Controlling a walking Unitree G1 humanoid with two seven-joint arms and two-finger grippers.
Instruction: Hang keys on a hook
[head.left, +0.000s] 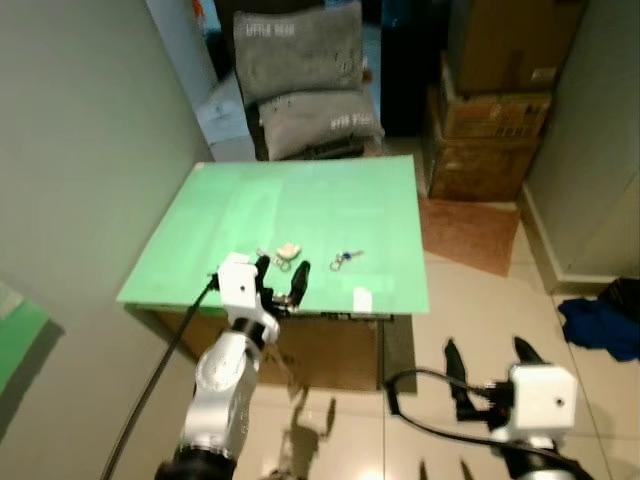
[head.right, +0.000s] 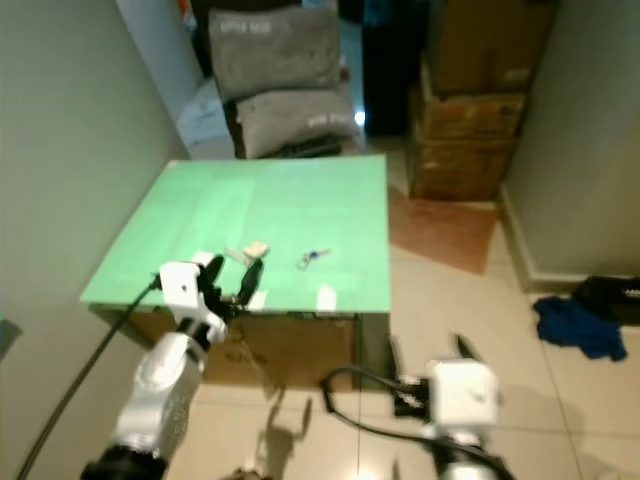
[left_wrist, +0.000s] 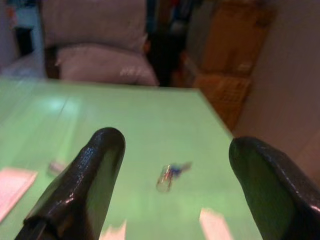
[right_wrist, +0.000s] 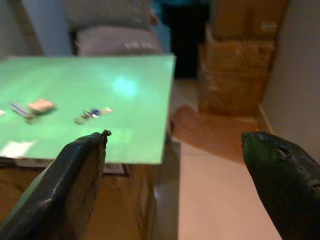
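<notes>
My left pincer (head.left: 281, 282) hung spread over the desk (head.left: 300, 205) edge. The keys (head.left: 345, 259) lay flat just beyond and to its right, long axis slanting away rightward. My right pincer (head.left: 487, 360) gaped beside the desk.

My two head eyes look forward and down from well above the green table (head.left: 300, 220), which sits mid-frame in both, shifted slightly left in the right eye. My left wrist camera looks low and close across that tabletop between my fingers (left_wrist: 80, 185) toward the pillows (left_wrist: 95, 45). My right wrist camera faces the table's near corner from farther back, sharing the boxes (right_wrist: 240, 65).
</notes>
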